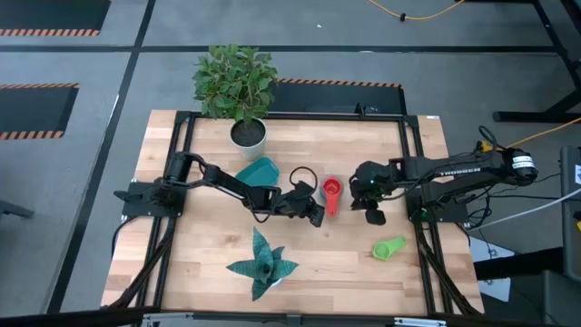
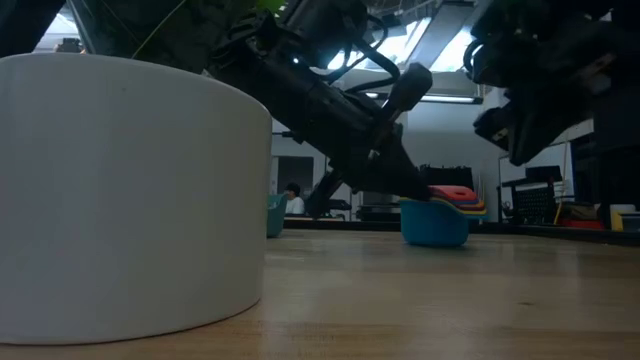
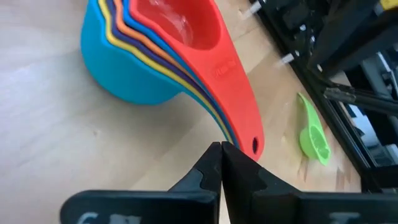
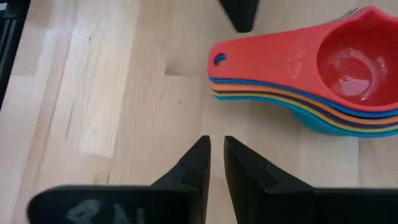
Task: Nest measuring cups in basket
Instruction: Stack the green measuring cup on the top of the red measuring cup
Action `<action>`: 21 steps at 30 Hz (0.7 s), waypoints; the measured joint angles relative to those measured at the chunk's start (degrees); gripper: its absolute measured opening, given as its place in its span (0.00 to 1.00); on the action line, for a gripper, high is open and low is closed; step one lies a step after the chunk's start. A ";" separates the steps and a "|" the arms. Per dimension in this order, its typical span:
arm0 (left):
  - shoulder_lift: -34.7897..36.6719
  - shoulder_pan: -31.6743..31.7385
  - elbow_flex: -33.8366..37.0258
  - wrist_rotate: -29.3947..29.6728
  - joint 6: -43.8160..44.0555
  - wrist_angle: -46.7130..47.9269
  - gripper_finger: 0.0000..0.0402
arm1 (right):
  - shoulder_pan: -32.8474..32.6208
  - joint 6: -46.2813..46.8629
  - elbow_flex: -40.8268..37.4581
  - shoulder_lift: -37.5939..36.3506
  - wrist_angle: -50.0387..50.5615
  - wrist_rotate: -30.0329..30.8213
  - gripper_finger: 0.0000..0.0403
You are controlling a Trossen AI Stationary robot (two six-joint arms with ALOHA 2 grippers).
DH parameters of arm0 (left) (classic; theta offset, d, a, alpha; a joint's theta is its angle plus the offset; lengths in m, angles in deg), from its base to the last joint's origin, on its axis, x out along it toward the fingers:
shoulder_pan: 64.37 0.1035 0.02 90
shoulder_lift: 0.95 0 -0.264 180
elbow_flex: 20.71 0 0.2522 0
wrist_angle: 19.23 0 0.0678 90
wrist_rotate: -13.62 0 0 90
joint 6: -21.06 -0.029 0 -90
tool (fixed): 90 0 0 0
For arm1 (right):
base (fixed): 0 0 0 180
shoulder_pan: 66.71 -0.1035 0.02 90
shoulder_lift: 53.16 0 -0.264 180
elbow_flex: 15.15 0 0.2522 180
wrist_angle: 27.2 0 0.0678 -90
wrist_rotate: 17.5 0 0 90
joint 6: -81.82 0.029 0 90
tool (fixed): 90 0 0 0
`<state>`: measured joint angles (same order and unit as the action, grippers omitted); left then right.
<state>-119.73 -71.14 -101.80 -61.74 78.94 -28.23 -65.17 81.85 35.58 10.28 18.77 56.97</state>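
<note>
Several measuring cups sit nested in one stack (image 1: 331, 193), red on top and light blue at the bottom (image 3: 180, 37), with the bottom cup resting on the table. Their handles point toward the near edge. My left gripper (image 3: 221, 146) is shut, its tips just off the handles' free ends (image 4: 214, 62); the right wrist view shows a small gap there. My right gripper (image 4: 216, 142) hovers to the right of the stack, narrowly open and holding nothing. A green cup (image 1: 388, 248) lies alone near the right front. The teal basket (image 1: 259, 171) sits behind my left arm.
A white plant pot (image 1: 247, 134) stands at the far edge, close to the basket. A teal artificial plant (image 1: 263, 263) lies near the front edge. Black frame rails (image 1: 413, 163) run along the table's sides.
</note>
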 joint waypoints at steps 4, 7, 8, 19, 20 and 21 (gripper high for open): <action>0.00 -0.36 0.00 1.59 -0.10 0.00 0.01 | -0.02 -0.08 0.00 0.04 0.67 -0.11 0.13; 0.00 -0.56 0.00 1.61 -0.86 0.02 0.01 | -0.02 -0.48 0.00 0.04 1.04 -0.18 0.13; 0.00 -0.61 0.00 1.60 -1.26 0.01 0.00 | -0.02 -0.53 0.00 0.04 1.05 -0.18 0.13; 0.00 -0.83 0.00 1.83 -1.49 0.02 0.01 | -0.02 -0.77 0.00 0.06 2.06 0.31 0.13; 0.00 -0.82 0.00 1.83 -1.49 0.02 0.01 | -0.02 -0.79 0.00 0.06 2.15 0.29 0.13; 0.00 -0.84 0.00 1.83 -1.49 0.02 0.01 | -0.02 -0.79 0.00 0.07 2.33 0.28 0.13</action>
<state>-119.73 -71.99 -101.80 -59.91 77.44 -28.21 -65.19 81.06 35.58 10.34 21.10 57.25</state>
